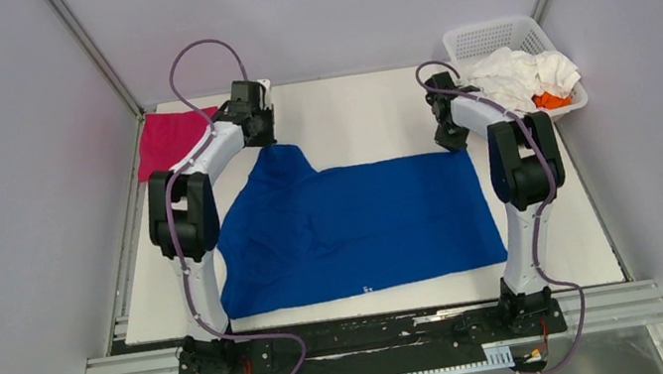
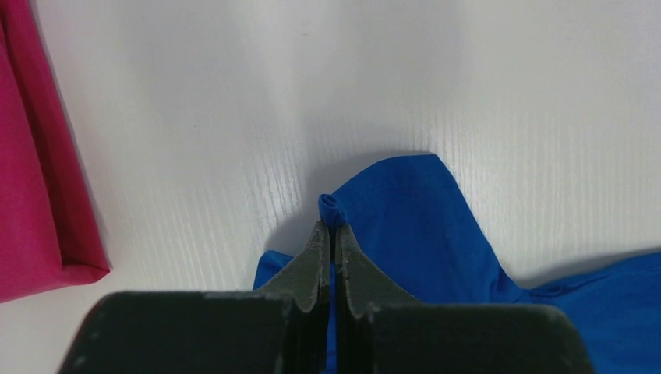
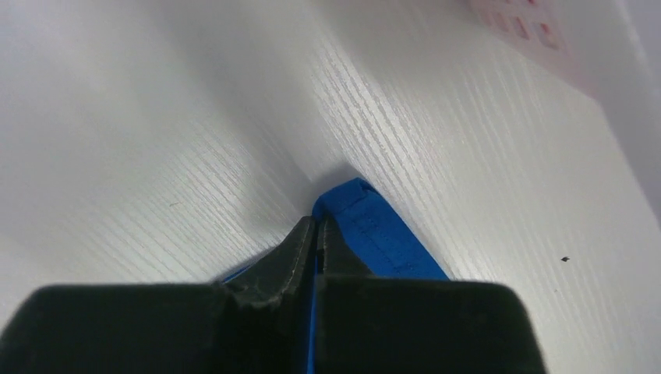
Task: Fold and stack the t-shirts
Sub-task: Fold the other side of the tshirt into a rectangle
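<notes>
Blue t-shirt (image 1: 354,229) spread left of the basket (image 1: 484,34), not yet folded, far corners pinched by closed left gripper (image 2: 330,231) and right gripper (image 3: 318,231); magenta t-shirt (image 1: 167,139) folded farther left; white and orange t-shirts (image 1: 519,73) inside basket

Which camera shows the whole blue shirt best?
The top external view: the blue shirt lies spread out, nearly all visible. The left wrist view shows only one bunched corner; the right wrist view only a stitched edge.
</notes>
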You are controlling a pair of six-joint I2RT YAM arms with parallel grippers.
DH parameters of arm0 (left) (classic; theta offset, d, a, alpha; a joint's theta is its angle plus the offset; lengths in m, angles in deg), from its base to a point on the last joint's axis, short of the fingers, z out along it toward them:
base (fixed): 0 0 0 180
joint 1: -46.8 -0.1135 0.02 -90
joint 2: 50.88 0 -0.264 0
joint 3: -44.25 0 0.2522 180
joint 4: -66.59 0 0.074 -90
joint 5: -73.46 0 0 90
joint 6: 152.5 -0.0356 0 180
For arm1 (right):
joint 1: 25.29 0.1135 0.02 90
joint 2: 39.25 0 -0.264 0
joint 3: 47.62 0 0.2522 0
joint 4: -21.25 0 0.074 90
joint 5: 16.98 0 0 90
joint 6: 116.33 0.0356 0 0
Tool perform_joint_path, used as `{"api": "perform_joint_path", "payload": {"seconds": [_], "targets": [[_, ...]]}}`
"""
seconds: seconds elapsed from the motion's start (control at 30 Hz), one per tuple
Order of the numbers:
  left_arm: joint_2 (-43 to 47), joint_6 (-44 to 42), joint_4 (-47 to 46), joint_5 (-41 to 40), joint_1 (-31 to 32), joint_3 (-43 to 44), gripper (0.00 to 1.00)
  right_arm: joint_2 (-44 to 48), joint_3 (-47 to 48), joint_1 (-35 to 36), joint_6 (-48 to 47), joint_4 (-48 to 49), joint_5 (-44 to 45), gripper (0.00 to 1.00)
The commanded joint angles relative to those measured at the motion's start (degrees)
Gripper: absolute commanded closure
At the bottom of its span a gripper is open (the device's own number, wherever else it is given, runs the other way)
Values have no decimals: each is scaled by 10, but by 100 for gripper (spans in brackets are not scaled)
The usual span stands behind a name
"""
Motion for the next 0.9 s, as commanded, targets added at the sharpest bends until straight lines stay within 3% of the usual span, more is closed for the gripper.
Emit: {"api": "perform_joint_path", "payload": {"seconds": [0.0, 0.33, 0.47, 0.87], "targets": [[65, -30, -38, 19, 10, -25, 100, 45, -21, 0, -16, 45, -17, 100], [194, -48, -77, -11, 45, -153, 100, 158, -121, 18, -34, 71, -38, 100], [254, -56, -99, -77, 83, -226, 100, 205, -170, 27, -28, 69, -37, 100], [438, 11, -15, -205, 190, -369, 100, 328, -271, 51, -2, 41, -21, 100]]}}
